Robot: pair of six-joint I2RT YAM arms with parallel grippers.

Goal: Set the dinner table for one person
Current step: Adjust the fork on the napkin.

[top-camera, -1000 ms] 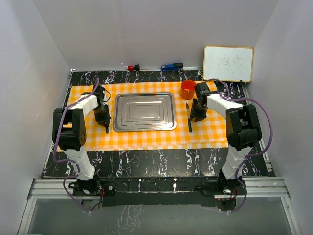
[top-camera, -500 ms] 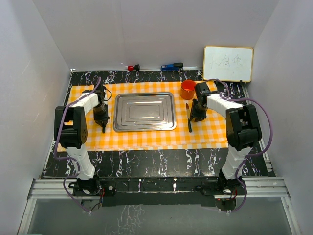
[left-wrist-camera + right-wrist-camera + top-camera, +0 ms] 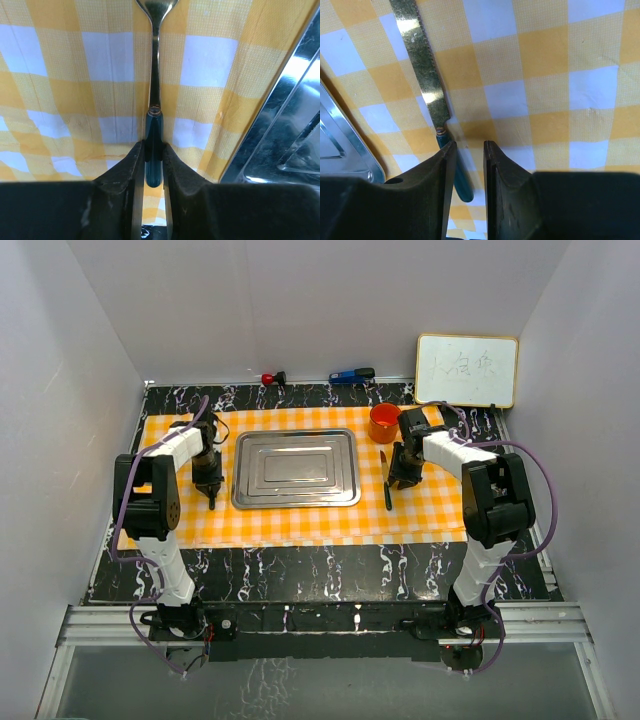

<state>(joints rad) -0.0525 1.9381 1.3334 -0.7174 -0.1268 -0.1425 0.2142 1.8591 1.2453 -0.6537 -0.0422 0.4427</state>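
Shifted only slightly, my left gripper pinches a green-handled utensil left of the steel tray, while my right gripper, right of it, gapes narrowly, empty, over the knife; the dinner table spreads under the tray, the whiteboard behind it bearing an unreadable scrawl.

**Knife lies on the cloth under the parted fingers**

A knife lies on the orange-and-white checked cloth. Its serrated blade runs from 11 o'clock down towards the centre, and its dark teal handle goes on towards 6 o'clock. The right gripper rises from 6 o'clock, its fingers narrowly apart. The handle lies by the left finger's inner edge. A steel tray corner shows at 8 o'clock.
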